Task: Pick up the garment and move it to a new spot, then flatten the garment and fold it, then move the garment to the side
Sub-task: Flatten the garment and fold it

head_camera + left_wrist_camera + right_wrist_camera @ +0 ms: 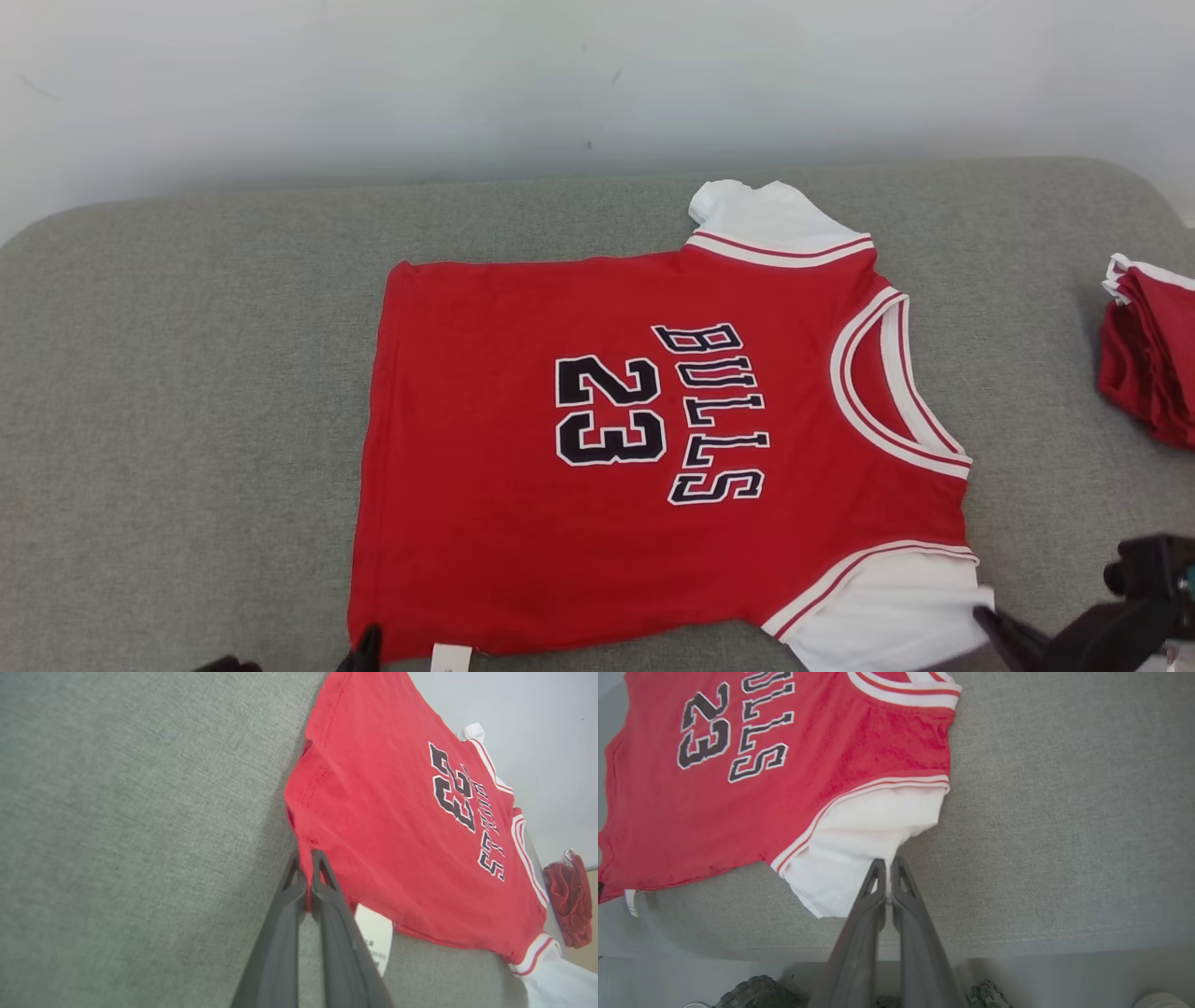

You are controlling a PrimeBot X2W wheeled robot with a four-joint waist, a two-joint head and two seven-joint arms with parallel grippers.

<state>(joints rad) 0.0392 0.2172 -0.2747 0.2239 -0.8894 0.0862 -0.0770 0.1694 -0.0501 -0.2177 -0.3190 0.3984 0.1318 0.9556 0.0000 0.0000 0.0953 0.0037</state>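
Observation:
The garment is a red jersey with white sleeves, printed BULLS 23, lying spread flat on the grey cushioned surface, collar to the right. My left gripper is shut on the near hem corner of the garment, next to a white tag; its fingers pinch the red edge. At the lower right my right gripper is shut on the near white sleeve, with the cloth caught between its fingertips.
A heap of red and white clothing lies at the right edge of the surface. A pale wall stands behind. The surface's near edge drops to a light floor just below the sleeve.

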